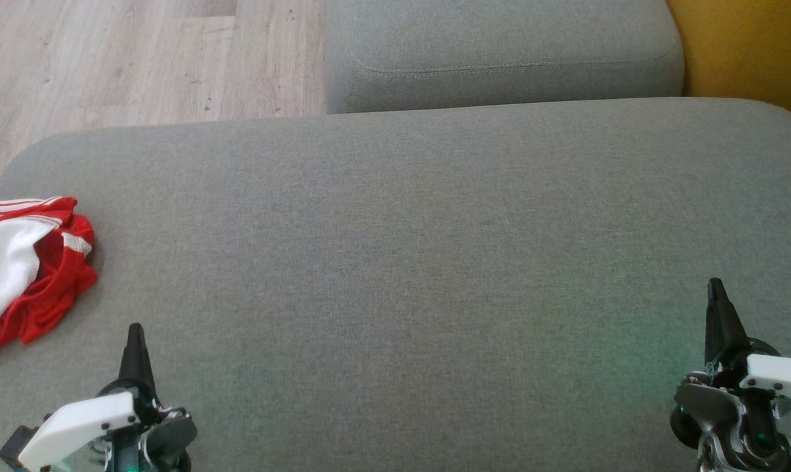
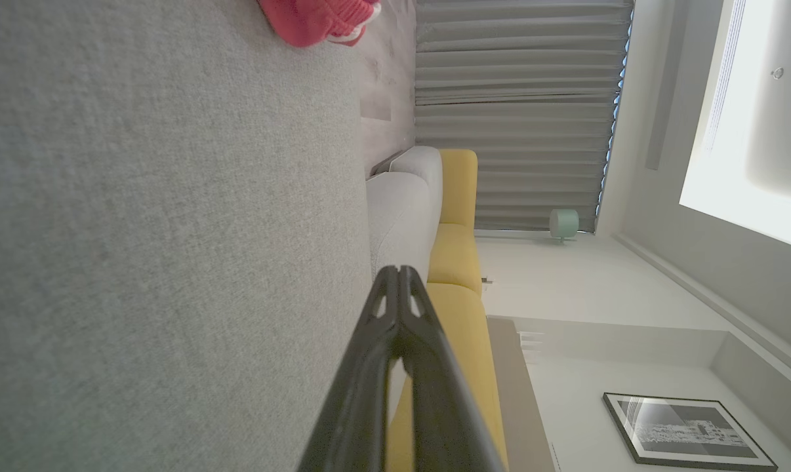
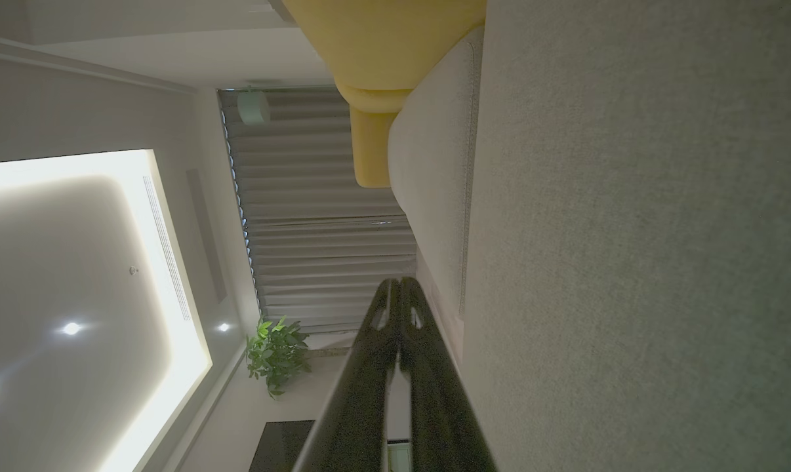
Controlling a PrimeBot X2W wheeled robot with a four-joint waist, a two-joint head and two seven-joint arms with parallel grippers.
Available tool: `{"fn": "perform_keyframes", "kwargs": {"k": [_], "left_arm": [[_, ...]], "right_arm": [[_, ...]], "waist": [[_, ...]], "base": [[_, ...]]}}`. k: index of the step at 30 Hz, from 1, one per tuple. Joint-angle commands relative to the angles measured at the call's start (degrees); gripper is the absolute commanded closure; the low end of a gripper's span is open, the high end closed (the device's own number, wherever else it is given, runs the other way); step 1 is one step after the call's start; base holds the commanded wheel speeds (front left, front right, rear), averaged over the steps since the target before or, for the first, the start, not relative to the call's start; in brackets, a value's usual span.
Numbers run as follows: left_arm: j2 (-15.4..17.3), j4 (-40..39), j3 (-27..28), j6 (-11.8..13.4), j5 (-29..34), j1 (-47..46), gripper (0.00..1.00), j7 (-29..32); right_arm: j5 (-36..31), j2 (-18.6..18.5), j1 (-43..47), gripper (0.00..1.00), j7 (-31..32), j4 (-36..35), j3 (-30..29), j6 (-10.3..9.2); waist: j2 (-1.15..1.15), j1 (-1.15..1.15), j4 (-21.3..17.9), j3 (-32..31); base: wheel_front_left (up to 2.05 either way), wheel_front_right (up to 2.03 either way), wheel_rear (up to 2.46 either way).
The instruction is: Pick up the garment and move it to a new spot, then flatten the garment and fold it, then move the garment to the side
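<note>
The garment is red with white stripes and a white lining, bunched up at the far left edge of the grey cushion. A corner of the garment also shows at the top of the left wrist view. My left gripper hovers at the lower left, a short way right of and nearer than the garment, shut and holding nothing. Its tips meet in the left wrist view. At the lower right, my right gripper is shut and bare too, its tips together.
A second grey cushion lies behind the big one, with a yellow seat at the back right. Wooden floor runs along the back left beyond the cushion's edge. A curtain, a potted plant and a framed picture stand farther off.
</note>
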Motion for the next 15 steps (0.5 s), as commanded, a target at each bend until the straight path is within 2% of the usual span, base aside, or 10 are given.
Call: {"fn": "perform_keyframes", "kwargs": {"k": [1, 15], "left_arm": [[0.5, -2.0, 1.8, -0.4, 0.5, -2.9, 1.00, 0.4], [0.5, -2.0, 1.8, -0.4, 0.5, -2.9, 1.00, 0.4]], "right_arm": [[-0.1, -0.3, -3.0, 1.00, 0.3, -2.1, 1.2, 0.78], [-0.1, -0.3, -3.0, 1.00, 0.3, -2.1, 1.2, 0.78]], "waist": [[0.00, 0.00, 0.0, 0.0], [0.00, 0.00, 0.0, 0.0]], "base": [[0.00, 0.00, 0.00], [0.00, 0.00, 0.00]]}}
